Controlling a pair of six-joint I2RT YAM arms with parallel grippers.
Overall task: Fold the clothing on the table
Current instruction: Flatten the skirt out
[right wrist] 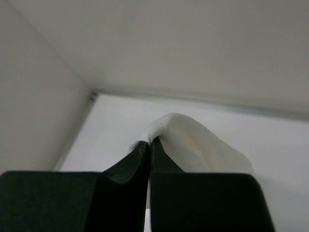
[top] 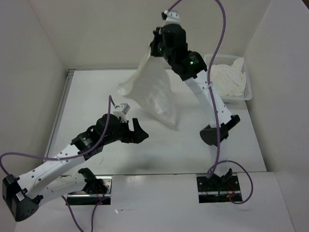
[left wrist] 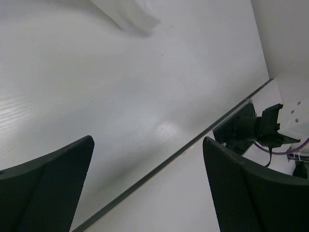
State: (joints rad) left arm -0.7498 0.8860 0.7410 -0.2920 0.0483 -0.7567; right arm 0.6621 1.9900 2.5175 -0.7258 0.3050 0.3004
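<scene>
Clothing [top: 154, 92] hangs in the air from right pincer [top: 157, 48], draping down and toward the left pincer [top: 137, 131]. The wrist view shows right pincer [right wrist: 148, 142] pressed together on a small fold of the clothing [right wrist: 193, 145], right at the fingertips. Only that one pinch carries the whole garment.

Left pincer [left wrist: 148, 142] stands wide apart and holds nothing. It sits well above the surface [top: 96, 96], below and just short of the cloth's lower end. Cannot tell whether the lowest corner touches the surface.

Risks, as judged:
- Slip. The bite is shallow and the fabric thin, so a quick swing or tug from below could pull the fold out and drop the garment in a heap.
- Bad second grasp. The cloth hangs bunched and creased, with no clean edge facing the left pincer. Closing there could catch several layers or the wrong corner, and the spread would come out twisted.
- Miss. The hanging end is free to sway, so the left pincer may close on air.
- Lowering from one point would likely pile the fabric up rather than lay it flat.

Mesh basket [top: 247, 94] with cloth bundle [top: 227, 79] sits on the far side of the right arm from the hanging cloth, well apart. Snag risk there looks small.
</scene>
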